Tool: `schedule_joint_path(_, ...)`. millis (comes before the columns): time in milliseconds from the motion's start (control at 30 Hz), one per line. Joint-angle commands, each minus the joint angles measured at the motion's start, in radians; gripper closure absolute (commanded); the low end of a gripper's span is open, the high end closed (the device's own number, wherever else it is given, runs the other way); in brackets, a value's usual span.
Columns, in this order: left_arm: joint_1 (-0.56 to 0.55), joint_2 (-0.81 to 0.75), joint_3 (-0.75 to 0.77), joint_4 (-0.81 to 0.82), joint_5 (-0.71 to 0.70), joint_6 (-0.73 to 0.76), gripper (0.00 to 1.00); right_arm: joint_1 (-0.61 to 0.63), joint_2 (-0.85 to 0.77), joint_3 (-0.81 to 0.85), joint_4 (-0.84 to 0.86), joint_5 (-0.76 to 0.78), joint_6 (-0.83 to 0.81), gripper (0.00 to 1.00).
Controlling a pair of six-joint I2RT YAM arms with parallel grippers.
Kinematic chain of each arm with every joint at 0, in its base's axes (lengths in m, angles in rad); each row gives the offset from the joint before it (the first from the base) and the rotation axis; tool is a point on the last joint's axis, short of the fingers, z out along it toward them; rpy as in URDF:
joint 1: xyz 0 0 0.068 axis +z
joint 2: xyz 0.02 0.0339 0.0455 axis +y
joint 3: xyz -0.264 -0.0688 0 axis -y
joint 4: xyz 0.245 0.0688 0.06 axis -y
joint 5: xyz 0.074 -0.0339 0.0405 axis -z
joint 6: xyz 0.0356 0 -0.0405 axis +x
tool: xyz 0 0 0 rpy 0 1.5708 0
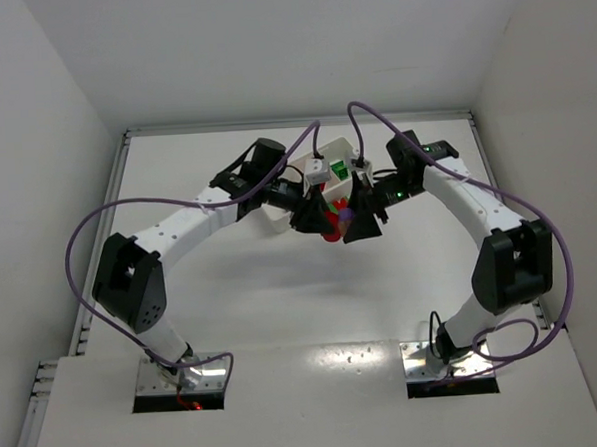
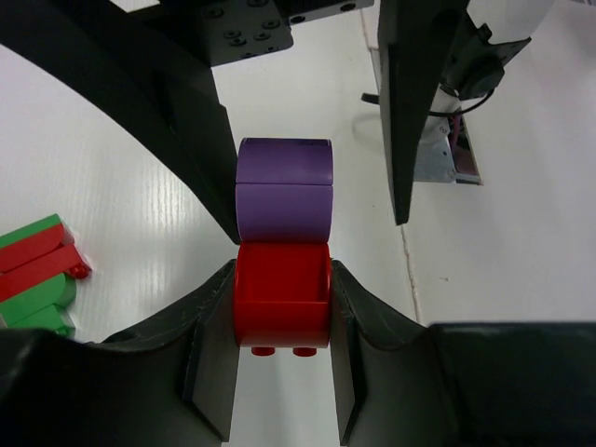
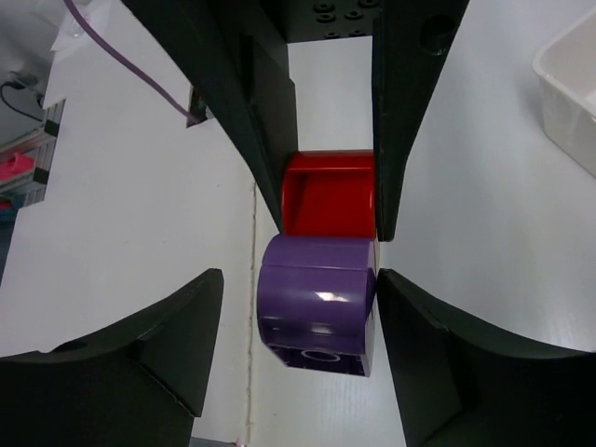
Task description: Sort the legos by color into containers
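Two tools meet over a red-and-purple brick stack, just in front of the tray.

The left tool is clamped tight on the red brick, a finger pressed flat against each side. The purple brick is joined to the red one and sticks out toward the right tool. That tool's jaws straddle the purple brick half closed: one finger touches it and the other stands off with a visible gap. In the top view the stack hangs above the white surface, close to the near side of the tray, where a green brick lies in one compartment. A loose pile of green and red bricks rests on the surface beside the left tool.
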Motion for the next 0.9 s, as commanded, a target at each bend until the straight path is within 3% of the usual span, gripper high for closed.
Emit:
schedule_joint_path(0,-0.012,-0.001,0.053,0.039,0.014,0.004,0.78,0.020,0.006,0.033,0.040,-0.016,0.024,0.35)
schedule_joint_path(233,-0.022,0.008,0.053,0.039,0.005,0.004,0.78,0.029,-0.017,-0.009,0.184,0.005,0.157,0.63)
schedule_joint_path(400,-0.022,-0.001,0.019,0.039,-0.015,0.004,0.78,0.029,-0.036,-0.027,0.193,0.027,0.166,0.99)
schedule_joint_path(567,0.000,-0.034,-0.030,0.039,-0.025,0.004,0.77,0.029,-0.073,-0.049,0.218,0.037,0.175,0.99)
schedule_joint_path(733,0.110,-0.046,-0.052,0.039,-0.035,0.013,0.77,0.009,-0.107,-0.049,0.209,0.065,0.175,0.99)
schedule_joint_path(867,0.182,0.026,0.032,0.039,-0.071,0.022,0.77,0.009,-0.159,-0.081,0.218,0.083,0.175,0.99)
